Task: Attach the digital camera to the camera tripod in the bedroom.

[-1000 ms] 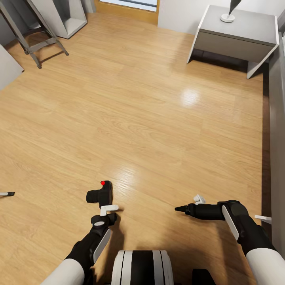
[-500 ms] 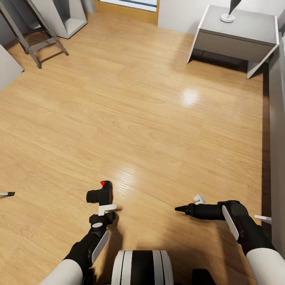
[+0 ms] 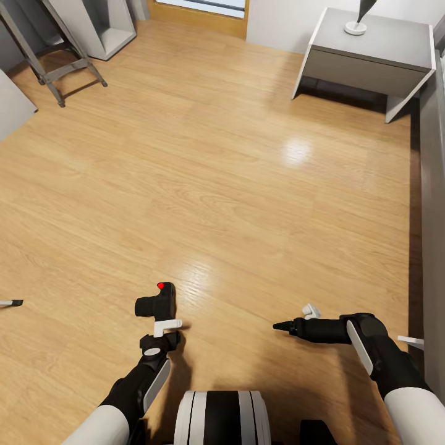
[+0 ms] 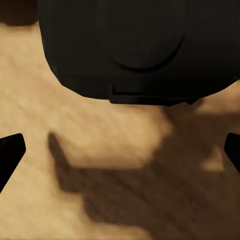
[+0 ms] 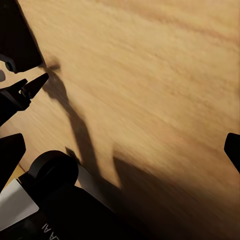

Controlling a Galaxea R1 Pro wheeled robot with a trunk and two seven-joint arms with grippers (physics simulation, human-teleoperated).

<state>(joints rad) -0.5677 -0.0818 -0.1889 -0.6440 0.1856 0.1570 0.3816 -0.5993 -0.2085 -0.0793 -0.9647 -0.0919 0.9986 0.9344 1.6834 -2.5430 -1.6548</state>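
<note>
The digital camera (image 3: 157, 303), black with a red button on top, rests on the wood floor just ahead of my left gripper (image 3: 162, 319). In the left wrist view the digital camera (image 4: 135, 50) looms beyond the gripper (image 4: 120, 150), whose black fingertips (image 4: 10, 152) stand wide apart and open with nothing between them. My right gripper (image 3: 289, 320) hovers low over bare floor to the right, open as well (image 5: 120, 150). A slim silver rod with a black tip (image 3: 11, 303) pokes in at the left edge, perhaps a leg of the camera tripod.
A grey-white nightstand (image 3: 371, 52) with a lamp base (image 3: 355, 26) stands at the far right. A grey bed side (image 3: 432, 216) runs along the right edge. Grey metal stool legs (image 3: 55, 68) and a white shelf (image 3: 102, 25) stand at the far left.
My left arm has shifted very slightly to the left while the camera stayed where it was. The right arm has not moved.
</note>
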